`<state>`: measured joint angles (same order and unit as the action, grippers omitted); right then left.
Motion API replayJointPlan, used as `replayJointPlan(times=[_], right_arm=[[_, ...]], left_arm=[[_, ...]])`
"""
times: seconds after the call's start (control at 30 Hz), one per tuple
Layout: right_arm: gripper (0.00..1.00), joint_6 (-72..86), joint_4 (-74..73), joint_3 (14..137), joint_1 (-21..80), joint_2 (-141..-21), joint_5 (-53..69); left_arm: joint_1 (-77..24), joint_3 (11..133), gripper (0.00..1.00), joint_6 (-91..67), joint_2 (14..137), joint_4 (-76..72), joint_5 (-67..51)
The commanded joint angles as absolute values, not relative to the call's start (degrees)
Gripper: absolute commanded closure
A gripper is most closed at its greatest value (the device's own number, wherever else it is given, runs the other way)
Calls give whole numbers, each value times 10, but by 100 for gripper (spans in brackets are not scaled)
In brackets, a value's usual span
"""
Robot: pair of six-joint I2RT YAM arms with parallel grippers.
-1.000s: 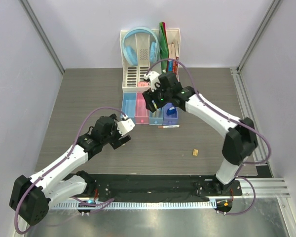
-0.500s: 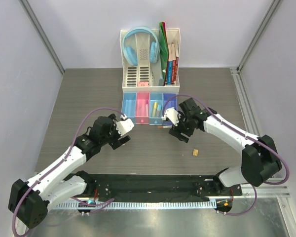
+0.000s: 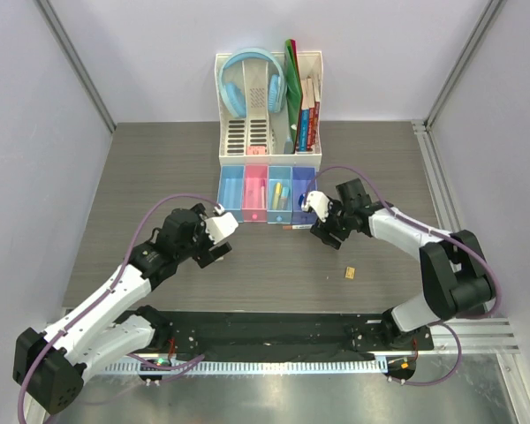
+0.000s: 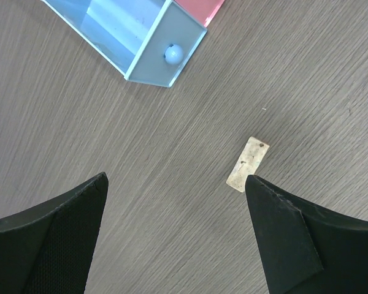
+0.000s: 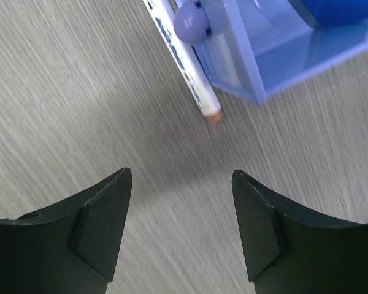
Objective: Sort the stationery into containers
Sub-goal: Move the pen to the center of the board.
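Now right hand and left hand gape wide, empty; white pen lies beside purple-blue bin.

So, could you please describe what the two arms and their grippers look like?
Both the left arm and right arm have white links with black joints, and a purple cable loops along each. The left gripper and right gripper carry black, wedge-shaped fingers.

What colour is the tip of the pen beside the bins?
Pinkish orange; the pen shows best in the right wrist view.
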<state>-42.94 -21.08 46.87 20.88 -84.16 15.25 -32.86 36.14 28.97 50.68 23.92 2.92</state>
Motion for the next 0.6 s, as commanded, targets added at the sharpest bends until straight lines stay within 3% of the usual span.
replayJointPlan(times=[0.0, 0.23, 0.57], right_arm=[[29, -424, -100, 455, 207, -875, 200], [29, -404, -23, 450, 193, -929, 226], [32, -420, -154, 545, 177, -998, 299]], left_arm=[[-326, 366, 8, 295, 501, 235, 33], [-326, 355, 8, 300, 499, 234, 44], [-310, 359, 7, 301, 501, 242, 50]])
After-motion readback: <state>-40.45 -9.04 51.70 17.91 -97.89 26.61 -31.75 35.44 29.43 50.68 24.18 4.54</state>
